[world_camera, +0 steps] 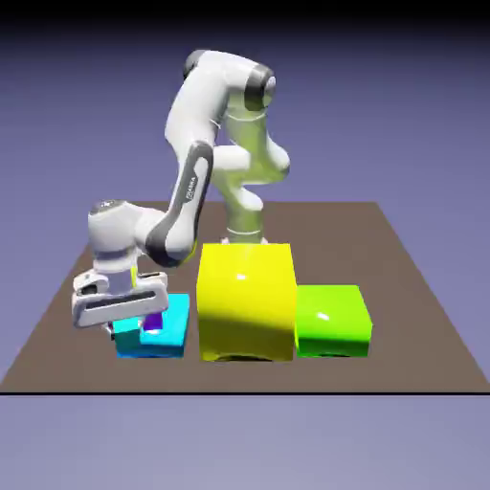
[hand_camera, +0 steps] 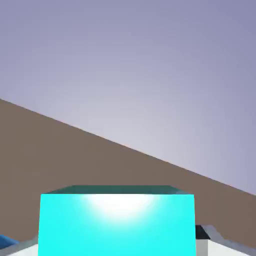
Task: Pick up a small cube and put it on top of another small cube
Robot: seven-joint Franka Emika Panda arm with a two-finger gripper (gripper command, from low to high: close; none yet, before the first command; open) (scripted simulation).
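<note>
A cyan cube (hand_camera: pixel 117 225) fills the bottom of the hand view, sitting between my fingertips (hand_camera: pixel 206 236), and my gripper (hand_camera: pixel 117 248) is shut on it. In the exterior view the gripper (world_camera: pixel 132 323) hangs low at the table's left front. The hand hides most of that cube; only a teal corner (world_camera: pixel 124 331) shows. A small purple cube (world_camera: pixel 152 320) peeks out right beside it under the hand. Both lie against a flat cyan block (world_camera: pixel 170 335). I cannot tell whether the held cube touches the purple one.
A tall yellow block (world_camera: pixel 245 301) stands just right of the gripper, with a lower green block (world_camera: pixel 331 321) to its right. The brown table (world_camera: pixel 412 316) ends close in front of them. The hand view looks tilted across the table toward the backdrop.
</note>
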